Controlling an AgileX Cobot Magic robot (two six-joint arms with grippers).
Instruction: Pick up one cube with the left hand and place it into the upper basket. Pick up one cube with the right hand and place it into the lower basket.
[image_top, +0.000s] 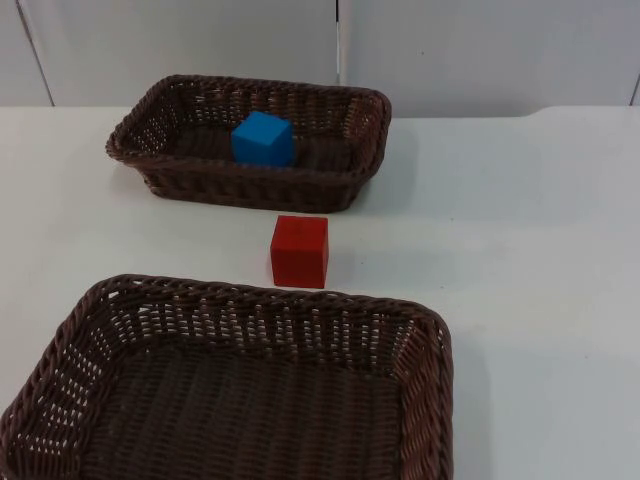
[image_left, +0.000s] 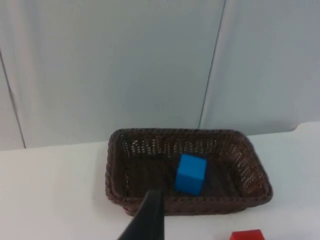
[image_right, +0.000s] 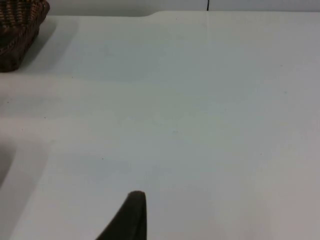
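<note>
A: Where's the stuff rn?

B: Blue cube (image_top: 263, 138) sits inside the upper basket (image_top: 150, 165), so that half looks done. Red cube (image_top: 299, 250) is on the white table (image_top: 540, 250), between the two baskets, just beside the lower basket's (image_top: 425, 350) far rim, not touching afaict.

A: Grippers?

B: Left gripper (image_left: 146, 220) hangs back above the table w/ the upper basket in front of it; one black fingertip seen, can't tell how far open, nothing visibly held. Right gripper (image_right: 127, 217) is over bare table near a basket corner; same, can't tell the gap, holds nothing I can see.

A: How'll red handle?

B: Prob light & rigid: solid-looking block, flat matte faces, crisp edges. Shouldn't slip or squash. I'd pinch two opposite side faces, mid-height, fingers square to them.

A: Baskets?

B: Dark brown wicker, rectangular, rounded corners, open-weave sloped walls, braided rims. Rim's bumpy, so lift the cube clear over before letting go.
</note>
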